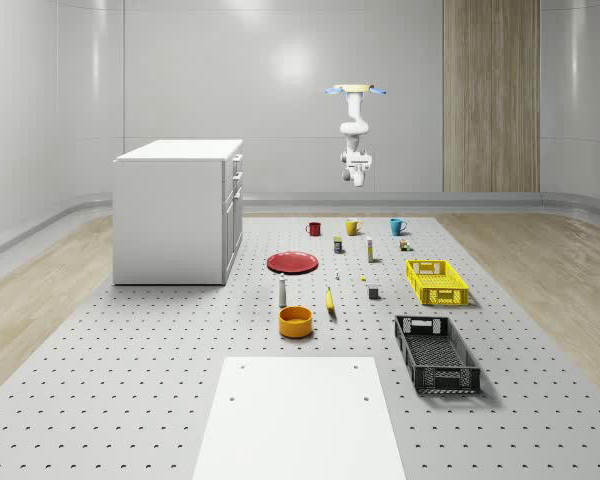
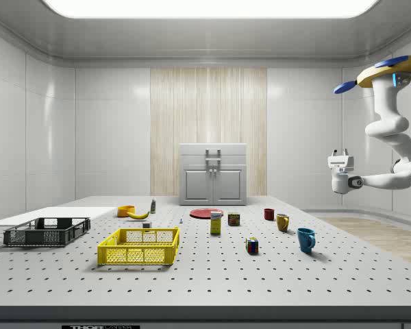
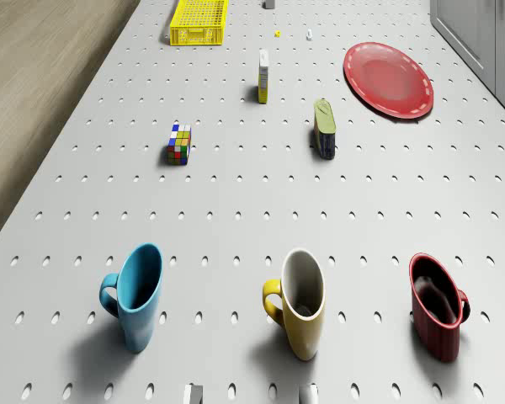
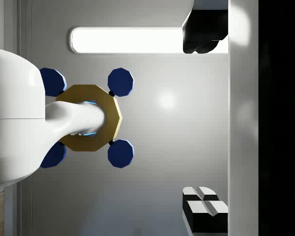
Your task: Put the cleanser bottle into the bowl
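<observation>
Perforated grey table [image 3: 236, 194], seen from above.
- Foreground row: blue mug [image 3: 139, 295], yellow mug [image 3: 301, 301], red mug [image 3: 438, 307]; upright, well apart, yellow between the other two.
- Mid-frame: Rubik's cube [image 3: 179, 144]; dark tin [image 3: 325, 130] with green top.
- Farther back: upright yellow-and-white box [image 3: 263, 76]; red plate [image 3: 388, 78], near the grey cabinet [image 3: 488, 42].
- Far edge: yellow crate [image 3: 200, 21].
- Beyond the table's edge, on the cube's side: wooden floor [image 3: 42, 76].

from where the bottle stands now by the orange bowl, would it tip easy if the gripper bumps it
Probably yes. The cleanser bottle stands upright, tall and slim on a narrow base, so a high nudge could topple it, perhaps toward the bowl just beside it. Its rounded body may then roll on the flat table.
</observation>
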